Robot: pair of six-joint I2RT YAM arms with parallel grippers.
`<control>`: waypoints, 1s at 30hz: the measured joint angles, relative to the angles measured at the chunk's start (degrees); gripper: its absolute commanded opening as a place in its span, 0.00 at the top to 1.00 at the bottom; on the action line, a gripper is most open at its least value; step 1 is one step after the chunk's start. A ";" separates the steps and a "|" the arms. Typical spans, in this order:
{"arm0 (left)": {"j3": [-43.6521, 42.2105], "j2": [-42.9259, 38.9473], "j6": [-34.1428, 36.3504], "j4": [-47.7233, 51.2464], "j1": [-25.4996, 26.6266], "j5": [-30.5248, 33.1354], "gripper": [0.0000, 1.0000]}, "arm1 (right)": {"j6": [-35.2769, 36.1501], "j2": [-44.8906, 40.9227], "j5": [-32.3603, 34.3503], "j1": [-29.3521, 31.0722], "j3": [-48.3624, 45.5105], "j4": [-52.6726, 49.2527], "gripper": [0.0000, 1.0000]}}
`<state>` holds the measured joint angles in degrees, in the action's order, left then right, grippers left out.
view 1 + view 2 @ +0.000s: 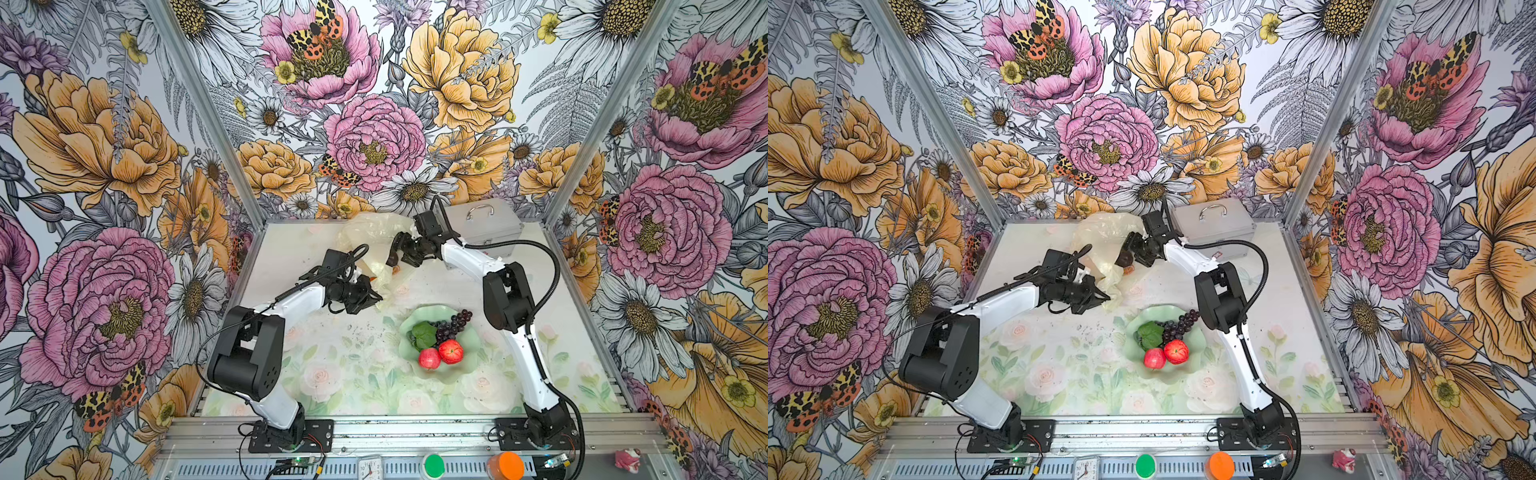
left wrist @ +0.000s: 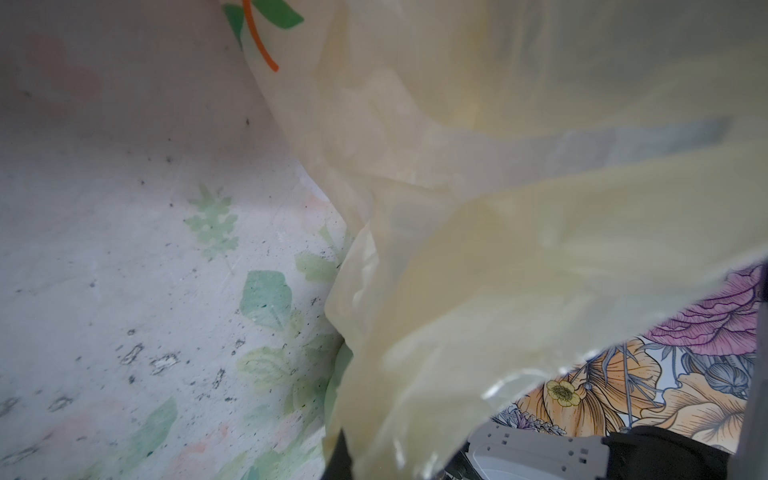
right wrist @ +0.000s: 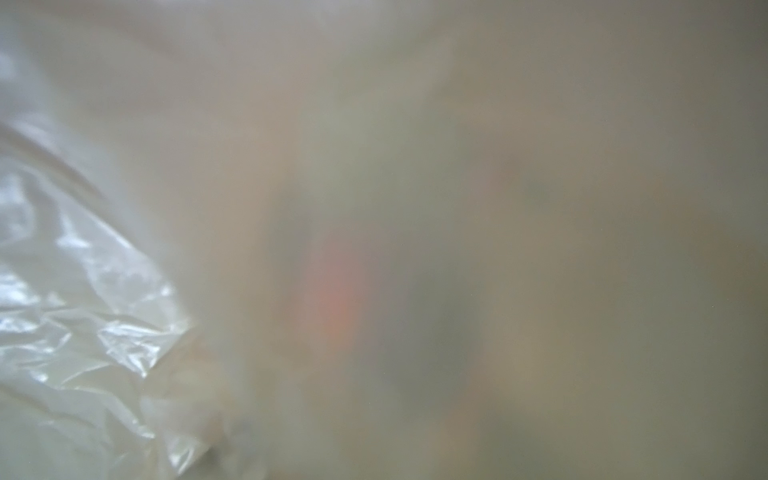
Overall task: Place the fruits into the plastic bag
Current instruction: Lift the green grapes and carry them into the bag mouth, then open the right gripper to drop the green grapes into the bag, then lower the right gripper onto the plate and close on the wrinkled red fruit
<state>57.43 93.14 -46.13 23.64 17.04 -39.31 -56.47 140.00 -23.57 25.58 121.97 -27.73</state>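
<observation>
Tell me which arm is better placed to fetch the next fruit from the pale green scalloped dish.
The right. The left gripper is shut on the edge of the thin cream plastic bag, and the pale green scalloped dish with the red apples lies beside the right arm.

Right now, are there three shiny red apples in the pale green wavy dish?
No, only two glossy red apples lie in the pale green scalloped dish, beside purple grapes and a green leaf.
</observation>
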 measured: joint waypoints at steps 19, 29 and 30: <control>0.46 0.09 0.07 0.07 -0.70 0.02 1.00 | 1.40 -18.08 -4.15 -0.31 -19.32 0.04 0.17; 0.46 0.09 0.70 0.04 -1.09 0.07 1.00 | 14.80 -46.38 -1.18 2.01 -38.97 -19.17 0.01; 0.46 0.09 0.72 0.07 -1.09 0.07 1.00 | 16.17 -47.98 0.02 2.64 -40.28 -22.27 0.00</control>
<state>57.89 93.23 -45.41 23.70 15.94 -39.24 -40.29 92.03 -23.55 28.23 81.69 -50.00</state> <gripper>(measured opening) 0.050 0.995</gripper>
